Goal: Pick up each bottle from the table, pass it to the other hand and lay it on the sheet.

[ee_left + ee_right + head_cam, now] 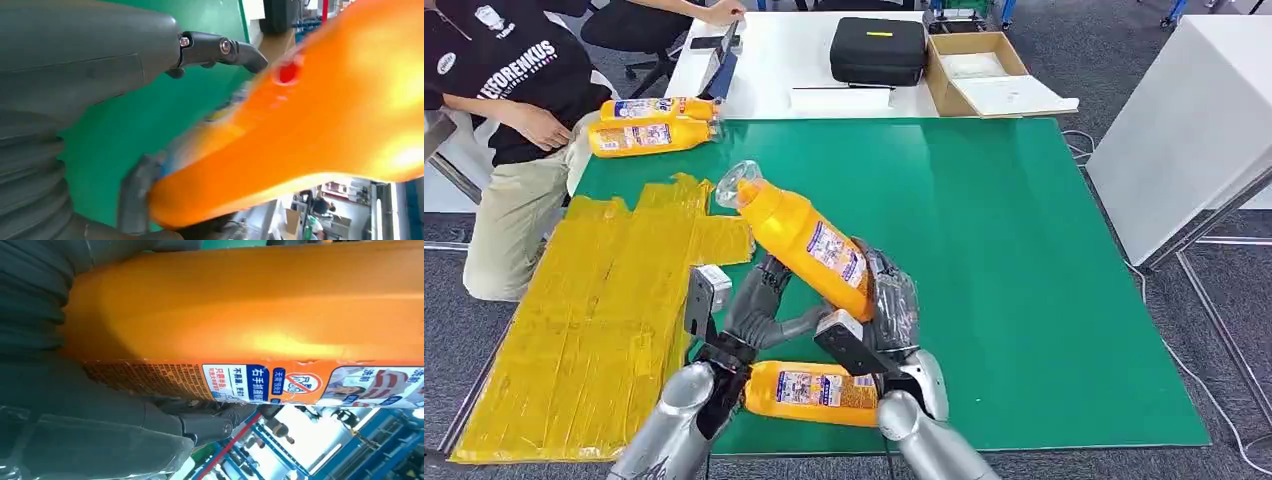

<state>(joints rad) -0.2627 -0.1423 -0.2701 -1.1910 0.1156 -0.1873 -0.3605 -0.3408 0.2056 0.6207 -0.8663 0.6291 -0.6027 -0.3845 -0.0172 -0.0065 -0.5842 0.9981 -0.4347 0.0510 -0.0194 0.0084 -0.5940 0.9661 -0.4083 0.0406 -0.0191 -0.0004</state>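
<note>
Right hand (886, 300) grips the raised bottle (804, 238) low on its body; left hand (759, 300) reaches in with fingers apart, not yet closed. Best take a firm hold before release. The yellow sheet (594, 320) lies left, with open bench (1024, 280) to the right.

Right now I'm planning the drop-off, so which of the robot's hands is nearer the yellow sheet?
Left. The left hand is beside the yellow sheet, near its edge. The right hand grips the raised bottle farther out over the green mat.
</note>
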